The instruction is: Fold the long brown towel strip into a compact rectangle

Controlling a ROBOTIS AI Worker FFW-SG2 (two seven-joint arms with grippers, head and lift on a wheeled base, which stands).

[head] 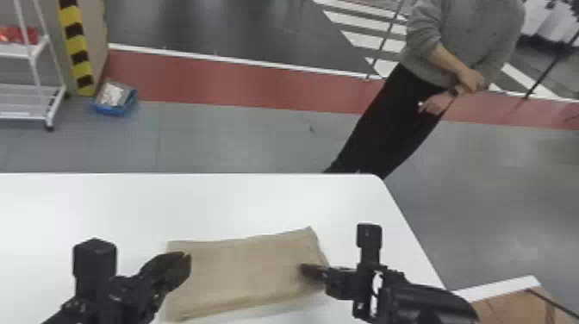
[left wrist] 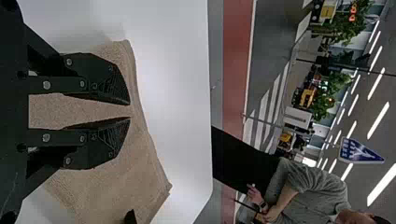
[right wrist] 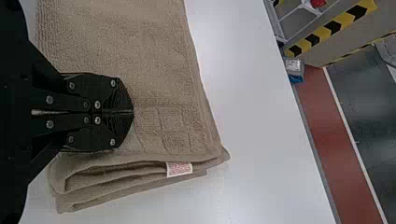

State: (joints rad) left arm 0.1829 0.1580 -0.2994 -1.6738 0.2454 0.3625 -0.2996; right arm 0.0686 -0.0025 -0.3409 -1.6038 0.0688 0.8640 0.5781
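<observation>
So the right pincer (head: 303, 270) has its fingers pressed flat together, tips at the top of the towel (head: 250, 267) toward its right end. Can't really tell how hard they're touching it, if at all. The left pincer (head: 188, 263) is over the towel's left end, and its wrist view shows a narrow gap between the tips, nothing pinched in there.

The towel's lying on the white desk (head: 107, 207), folded into a rough rectangle, kinda skewed, with the far right corner poking out. Right wrist view shows stacked layers at that end, plus a little white tag (right wrist: 180, 169) with reddish print sticking out. Past the desk there's a blue container (head: 114, 103) on the floor, near a white rack (head: 47, 105).
</observation>
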